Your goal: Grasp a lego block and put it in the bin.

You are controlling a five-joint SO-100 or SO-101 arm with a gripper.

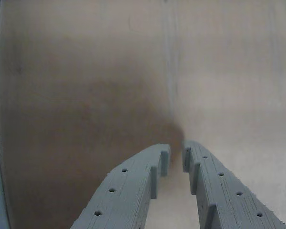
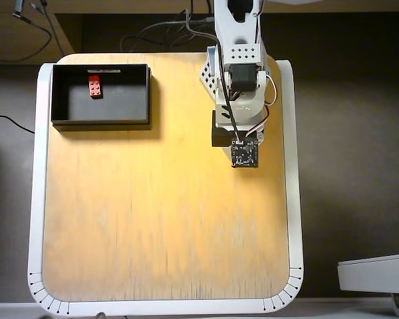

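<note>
gripper (image 1: 176, 153) nearly closed, empty; we're seeing lego block (image 2: 94, 86) lying in bin (image 2: 100, 120) upper left, risking needless regrasp

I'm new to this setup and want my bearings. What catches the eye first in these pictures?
In the overhead view, the red lego block stands out, lying inside the black bin at the table's upper left corner. The arm reaches in from the top edge. In the wrist view, the gripper hangs nearly closed over bare wood, holding nothing.
</note>
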